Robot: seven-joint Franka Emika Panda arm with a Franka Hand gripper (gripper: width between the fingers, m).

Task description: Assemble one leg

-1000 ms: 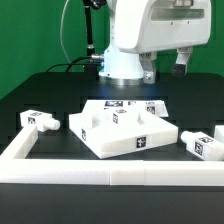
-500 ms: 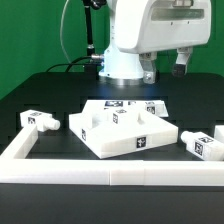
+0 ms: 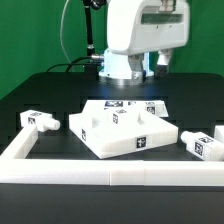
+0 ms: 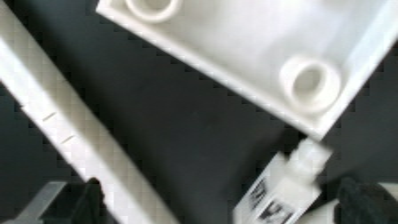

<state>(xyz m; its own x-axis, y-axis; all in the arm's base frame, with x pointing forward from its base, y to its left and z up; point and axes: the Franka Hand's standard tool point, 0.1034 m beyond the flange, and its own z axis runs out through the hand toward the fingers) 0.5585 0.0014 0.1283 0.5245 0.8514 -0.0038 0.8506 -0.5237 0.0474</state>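
The fingers (image 4: pixel 365 197) are spread wide and grip nothing, high above the tabletop (image 4: pixel 196 130). A leg (image 4: pixel 285 188) lies untouched beneath them, near a corner of the panel (image 4: pixel 231 50).

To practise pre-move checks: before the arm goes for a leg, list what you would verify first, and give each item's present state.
1. The claw is open, with nothing between its fingers: ok.
2. The claw is raised well above the parts in the exterior view: ok.
3. A leg shows in the wrist view: ok.
4. That leg is centred under the claw: not ok, it lies near one finger.
5. The leg is clear of the panel: cannot tell.
6. The corner hole nearest it is unblocked: ok.
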